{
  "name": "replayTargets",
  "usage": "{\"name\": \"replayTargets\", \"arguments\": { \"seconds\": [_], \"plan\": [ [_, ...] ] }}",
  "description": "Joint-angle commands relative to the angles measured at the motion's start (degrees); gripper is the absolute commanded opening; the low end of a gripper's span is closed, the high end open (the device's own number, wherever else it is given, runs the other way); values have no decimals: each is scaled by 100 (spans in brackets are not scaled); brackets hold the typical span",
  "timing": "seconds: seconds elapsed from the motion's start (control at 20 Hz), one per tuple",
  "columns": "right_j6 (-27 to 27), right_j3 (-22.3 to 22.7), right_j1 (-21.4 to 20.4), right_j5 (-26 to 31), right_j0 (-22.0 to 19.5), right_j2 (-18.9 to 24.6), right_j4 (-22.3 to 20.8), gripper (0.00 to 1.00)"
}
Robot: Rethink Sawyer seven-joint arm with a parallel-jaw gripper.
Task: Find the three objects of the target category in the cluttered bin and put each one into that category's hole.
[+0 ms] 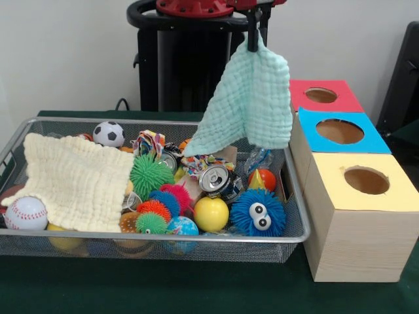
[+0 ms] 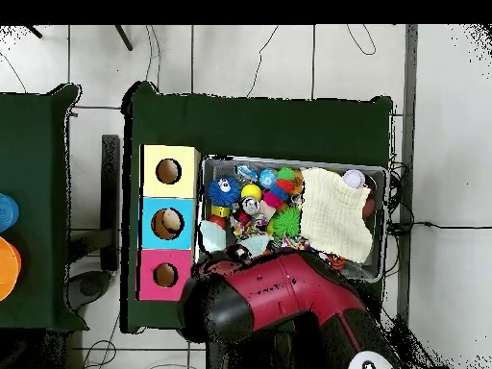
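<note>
The wire mesh bin (image 1: 298, 222) occupies the centre-left of the front view, resting on the dark green table cover (image 1: 196, 291). At 3 o'clock from the bin, touching its side, stands the wooden sorting box (image 1: 357, 242) with three round holes: yellow panel (image 1: 366, 181) nearest the camera, blue panel (image 1: 339, 131) in the middle, red panel (image 1: 322, 95) farthest.

The red and black arm (image 2: 279, 298) covers the lower centre of the overhead view. The gripper (image 1: 253, 39) is at 12 o'clock in the front view and is clenched on the top corner of the mint green cloth (image 1: 252, 108). The cloth hangs clear, above the bin's far right corner, beside the red panel; its lower edge overlaps the bin's contents in the front view.

The cream cloth (image 1: 78, 180) lies flat inside the bin at 9 o'clock, covering the left portion. At its 7 o'clock corner sits a baseball (image 1: 26, 213); at its 12 o'clock edge sits a small soccer ball (image 1: 109, 133).

Central clutter, by size: a blue spiky ball with eyes (image 1: 258, 212) at 5 o'clock, a green spiky ball (image 1: 150, 174) at centre, a yellow ball (image 1: 211, 214) just left of the blue one, and a crushed drink can (image 1: 216, 178) above the yellow ball.
</note>
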Motion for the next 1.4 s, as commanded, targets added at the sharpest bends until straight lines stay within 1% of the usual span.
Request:
{"name": "replayTargets", "arguments": {
  "seconds": [0.05,0.75,0.8,1.3,1.4],
  "plan": [
    [341,-473,292,-216,-95,-315,-138,0],
    [237,-490,305,-192,-102,-314,-111,0],
    [231,-487,303,-192,-97,-323,-107,100],
    [209,-483,310,-245,-93,-323,-109,100],
    [224,-477,275,-129,-80,-330,-38,100]
  ]
}}
